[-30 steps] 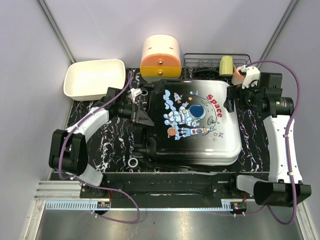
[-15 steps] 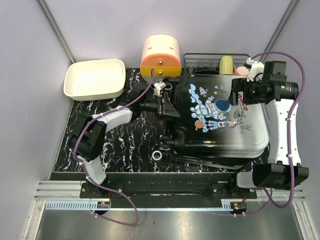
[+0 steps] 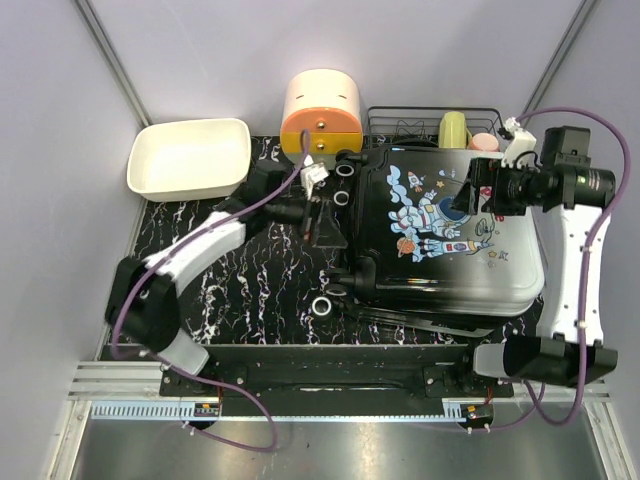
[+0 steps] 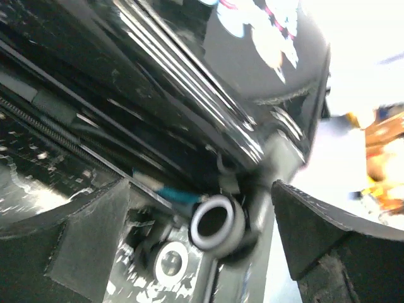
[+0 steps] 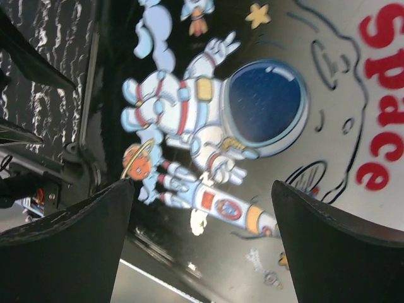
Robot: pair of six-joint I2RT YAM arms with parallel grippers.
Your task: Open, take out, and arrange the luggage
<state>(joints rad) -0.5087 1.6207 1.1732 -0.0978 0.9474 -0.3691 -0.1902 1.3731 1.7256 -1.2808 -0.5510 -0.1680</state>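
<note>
Top external: luggage (image 3: 440,240) crowds the desk's (image 3: 250,290) right edge; both jaws gape empty, but it lies flat and stable.

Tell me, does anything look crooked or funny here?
Yes. The luggage sits crooked, turned at a slant to the edges of the table, with its far corner crowding the wire rack. Nothing looks spilled or broken.

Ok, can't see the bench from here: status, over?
Left gripper open at the wheel end. Right gripper open over the printed lid. Luggage lid looks shut. Wire rack close behind.
</note>
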